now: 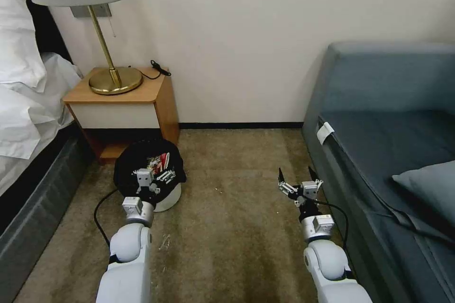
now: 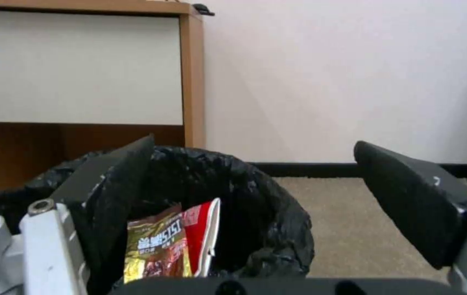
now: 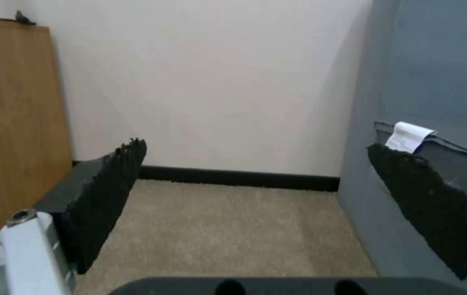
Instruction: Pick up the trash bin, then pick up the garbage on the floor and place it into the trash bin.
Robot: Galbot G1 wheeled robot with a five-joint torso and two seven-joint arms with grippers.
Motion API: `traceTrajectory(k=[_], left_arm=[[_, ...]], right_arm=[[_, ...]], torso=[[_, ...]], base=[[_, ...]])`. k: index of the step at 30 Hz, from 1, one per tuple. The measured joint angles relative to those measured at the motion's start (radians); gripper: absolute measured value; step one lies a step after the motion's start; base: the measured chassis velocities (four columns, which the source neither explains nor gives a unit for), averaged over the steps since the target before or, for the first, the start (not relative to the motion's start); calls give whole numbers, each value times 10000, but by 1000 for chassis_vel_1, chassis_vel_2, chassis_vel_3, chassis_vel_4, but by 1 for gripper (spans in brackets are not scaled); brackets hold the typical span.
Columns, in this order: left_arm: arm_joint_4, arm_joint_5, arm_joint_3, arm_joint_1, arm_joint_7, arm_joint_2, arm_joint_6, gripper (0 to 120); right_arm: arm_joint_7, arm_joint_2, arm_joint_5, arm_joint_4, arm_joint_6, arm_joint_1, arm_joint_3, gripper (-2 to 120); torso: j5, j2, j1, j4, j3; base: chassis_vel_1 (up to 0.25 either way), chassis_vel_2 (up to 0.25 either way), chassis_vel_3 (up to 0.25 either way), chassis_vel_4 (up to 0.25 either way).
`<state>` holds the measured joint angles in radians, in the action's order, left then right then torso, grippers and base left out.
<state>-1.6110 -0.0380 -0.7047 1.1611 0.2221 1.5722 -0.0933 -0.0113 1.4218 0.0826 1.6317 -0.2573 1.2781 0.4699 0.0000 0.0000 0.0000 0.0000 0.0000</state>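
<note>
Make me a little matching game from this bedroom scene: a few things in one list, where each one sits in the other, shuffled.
Things:
1. lamp
2. snack packets
3. left gripper
4. right gripper

Places:
A. open, low over bare carpet beside the sofa
B. inside the trash bin, against its black liner
C. on the wooden nightstand
D. open, over the near rim of the bin

Pairs: 1-C, 2-B, 3-D, 4-A
</note>
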Motion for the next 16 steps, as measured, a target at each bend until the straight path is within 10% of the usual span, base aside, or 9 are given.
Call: traceTrajectory(k=[16], left_arm=[[-58, -30, -62, 44, -40, -20, 58, 99]], right_arm=[[98, -7, -275, 27, -54, 70, 125, 100]], torso=[[0, 0, 0, 0, -1]], base=[[0, 0, 0, 0]])
